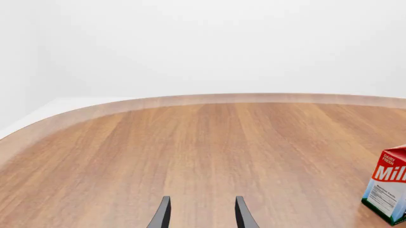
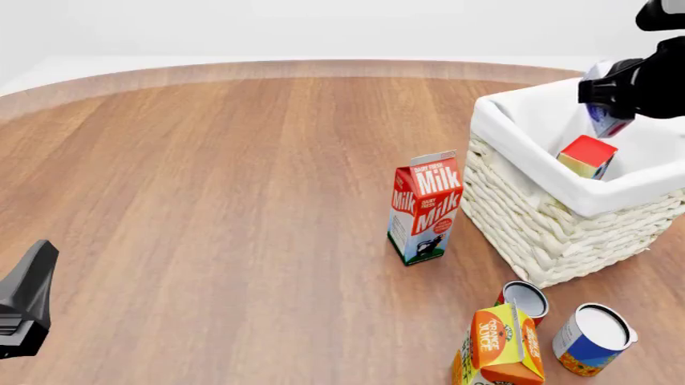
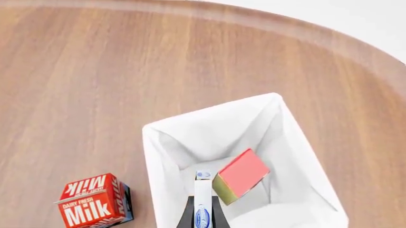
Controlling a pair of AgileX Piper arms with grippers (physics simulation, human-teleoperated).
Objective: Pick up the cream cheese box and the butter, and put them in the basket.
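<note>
The basket (image 2: 535,224) stands at the right of the table, its white liner (image 3: 152,142) open below my right gripper. The red butter (image 2: 586,156) lies tilted inside it and shows in the right wrist view (image 3: 244,175). My right gripper (image 2: 610,112) hangs above the basket, shut on the cream cheese box (image 3: 202,199), which I see edge-on between the fingers, over the basket's inside. My left gripper (image 1: 203,213) is open and empty, low over bare wood at the near left (image 2: 27,305).
A red-white milk carton (image 2: 425,207) stands just left of the basket and shows in the left wrist view (image 1: 388,185). An orange juice carton (image 2: 499,345) and two cans (image 2: 522,301) (image 2: 592,338) stand near the front right.
</note>
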